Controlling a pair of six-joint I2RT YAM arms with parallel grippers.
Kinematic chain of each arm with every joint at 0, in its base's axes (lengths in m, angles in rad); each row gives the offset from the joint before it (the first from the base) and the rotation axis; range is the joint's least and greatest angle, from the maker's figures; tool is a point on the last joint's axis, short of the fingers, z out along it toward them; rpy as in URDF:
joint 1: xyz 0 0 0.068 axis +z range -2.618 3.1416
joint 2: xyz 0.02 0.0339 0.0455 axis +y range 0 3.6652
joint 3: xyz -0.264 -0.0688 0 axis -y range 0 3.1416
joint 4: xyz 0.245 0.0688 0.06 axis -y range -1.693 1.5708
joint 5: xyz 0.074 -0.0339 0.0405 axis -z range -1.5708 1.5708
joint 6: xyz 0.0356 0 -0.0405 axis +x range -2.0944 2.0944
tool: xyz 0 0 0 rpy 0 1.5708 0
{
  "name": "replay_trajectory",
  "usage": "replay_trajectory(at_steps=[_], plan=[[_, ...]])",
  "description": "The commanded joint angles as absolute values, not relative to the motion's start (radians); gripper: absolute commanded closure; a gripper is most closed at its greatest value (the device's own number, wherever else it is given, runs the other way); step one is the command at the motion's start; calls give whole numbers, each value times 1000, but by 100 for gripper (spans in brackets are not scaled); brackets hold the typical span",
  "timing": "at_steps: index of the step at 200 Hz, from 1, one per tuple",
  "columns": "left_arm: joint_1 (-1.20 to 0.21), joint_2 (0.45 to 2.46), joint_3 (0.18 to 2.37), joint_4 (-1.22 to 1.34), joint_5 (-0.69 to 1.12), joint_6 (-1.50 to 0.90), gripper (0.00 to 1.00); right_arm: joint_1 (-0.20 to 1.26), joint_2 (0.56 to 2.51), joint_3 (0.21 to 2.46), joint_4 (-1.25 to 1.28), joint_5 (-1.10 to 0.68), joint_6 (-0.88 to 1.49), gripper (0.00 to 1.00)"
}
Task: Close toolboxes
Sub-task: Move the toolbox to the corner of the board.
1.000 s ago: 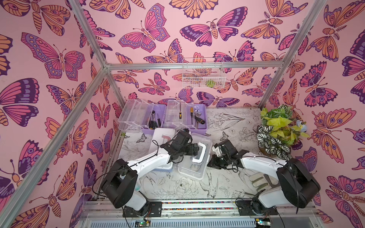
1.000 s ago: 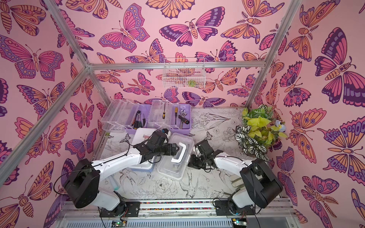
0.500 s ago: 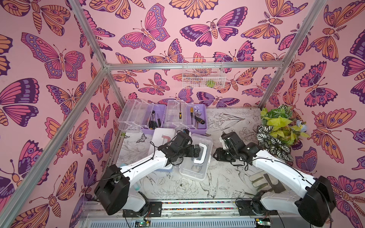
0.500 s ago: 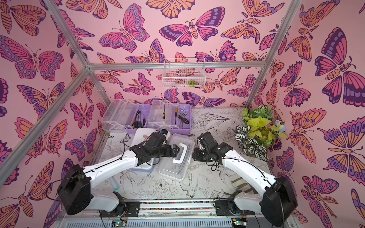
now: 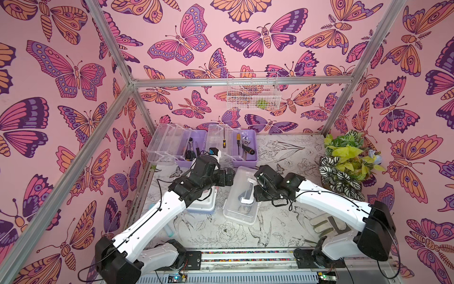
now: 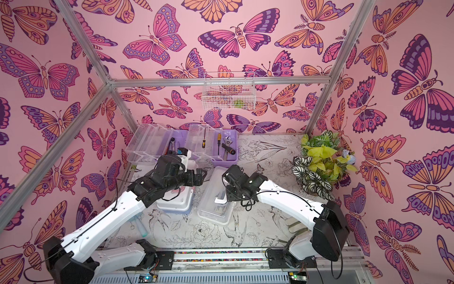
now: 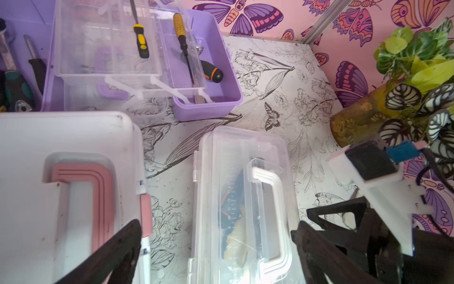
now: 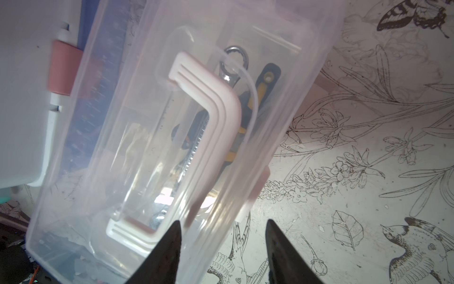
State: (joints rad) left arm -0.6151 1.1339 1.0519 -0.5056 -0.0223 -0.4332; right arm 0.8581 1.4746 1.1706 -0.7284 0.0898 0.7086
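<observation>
The clear-lidded white toolbox [image 5: 239, 196] [image 6: 216, 200] lies mid-table with its lid down and its white handle [image 8: 208, 118] flat; tools show through the lid. My left gripper [image 5: 227, 177] [image 7: 216, 246] hovers open above the gap between it and the light blue toolbox [image 5: 204, 207] [image 7: 61, 147], whose white lid is down and pink handle [image 7: 98, 184] flat. My right gripper [image 5: 255, 190] [image 8: 223, 246] stands open at the clear box's right edge, one finger [image 8: 169, 246] over the lid rim, holding nothing. Two purple toolboxes [image 5: 200, 137] [image 5: 248, 151] at the back stand open, lids raised.
A potted plant [image 5: 344, 167] fills the right back corner. A white wire basket [image 5: 253, 91] hangs on the back wall. A pale folded object [image 5: 321, 223] lies near the right arm's base. Screwdrivers and a wrench lie in the purple box [image 7: 208, 81].
My right gripper has gone from shut to open beside the clear box. My left gripper has widened and drawn back off the clear box's handle, toward the blue box.
</observation>
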Motion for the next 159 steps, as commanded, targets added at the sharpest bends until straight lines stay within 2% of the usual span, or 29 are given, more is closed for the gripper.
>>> replay_trajectory(at_steps=[1, 74, 104, 133, 159], plan=[[-610, 1085, 1005, -620, -70, -404, 3, 864, 1514, 1192, -688, 78, 733, 43], [-600, 1040, 946, -637, -79, -405, 1, 864, 1565, 1177, -637, 60, 775, 44], [-579, 1017, 920, -566, -2, -442, 1, 858, 1604, 1200, -713, 98, 759, 48], [-570, 990, 888, -530, 26, -456, 1, 817, 1580, 1160, -755, 121, 736, 54], [-552, 964, 871, -533, 45, -470, 1, 754, 1479, 1109, -782, 136, 712, 57]])
